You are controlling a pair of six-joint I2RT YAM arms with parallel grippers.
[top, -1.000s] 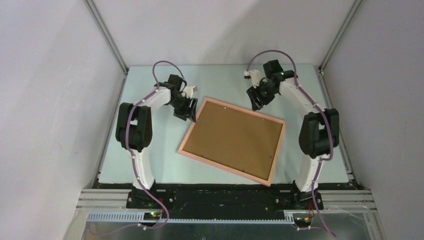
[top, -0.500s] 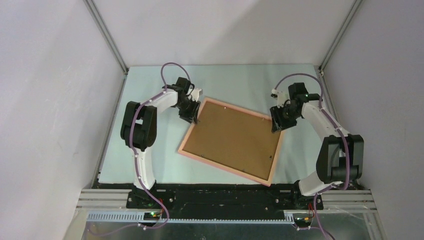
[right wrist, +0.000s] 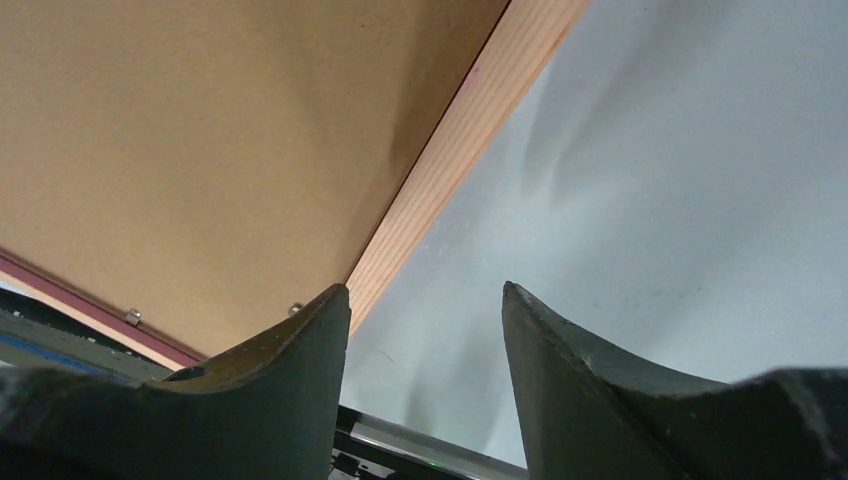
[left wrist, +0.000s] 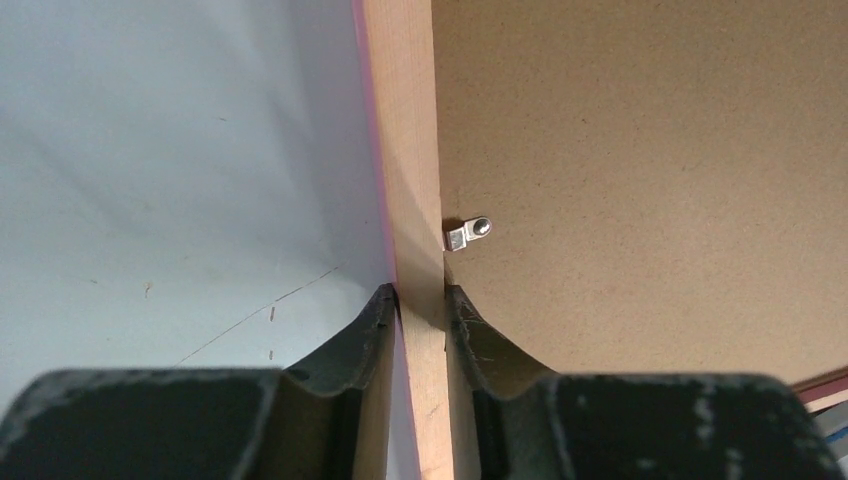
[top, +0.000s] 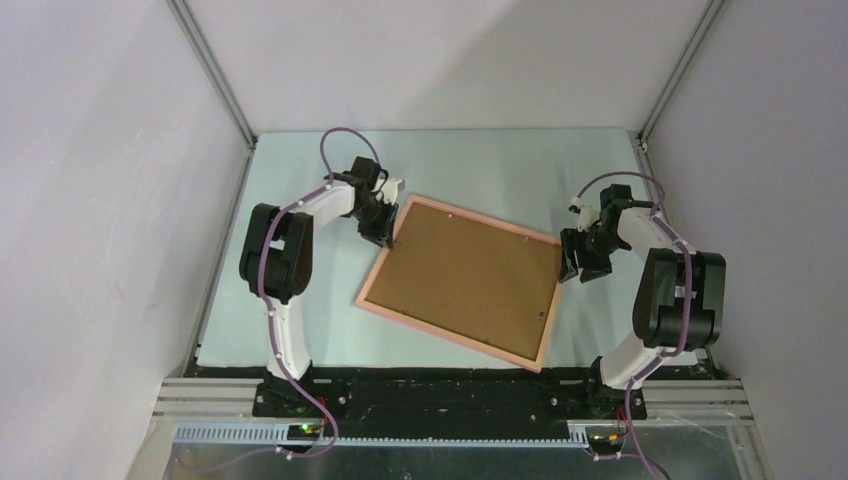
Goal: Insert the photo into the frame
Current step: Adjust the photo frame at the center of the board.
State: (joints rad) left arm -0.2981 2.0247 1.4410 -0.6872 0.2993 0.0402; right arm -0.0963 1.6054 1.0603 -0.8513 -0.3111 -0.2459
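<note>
1. Between the fingers of the left tool (left wrist: 420, 300) runs the pale wooden rail of the frame (left wrist: 405, 150). The tool is pinching that rail, with 1 finger on its outer side, towards the bare surface (left wrist: 200, 150), and the other on its inner side, over the brown backing board (left wrist: 650, 150).
2. Just ahead of that tool's inner finger, a small metal turn clip (left wrist: 466, 233) laps from the rail onto the board's edge. I take it to be what holds the board in.
3. Across the frame, the right tool (right wrist: 425, 300) stands spread, with nothing but bare surface between its fingers. The frame's opposite rail passes close beside its left finger; I cannot tell whether they touch.
4. The frame lies flat with its back up, which keeps the board and its clips within reach from above. To my eye the left pinch is there to steady or lift that side, and the right tool is set beside the far rail to take it next.
5. The photo is nowhere on show. It may lie beneath the board or somewhere else, and nothing lets me say which.
6. The count is 2 tools, 1 frame, 1 backing board and 1 turn clip ahead of the left tool. There are also 2 small metal studs (right wrist: 132, 316) near the right tool's left finger, and 0 photos in sight.
</note>
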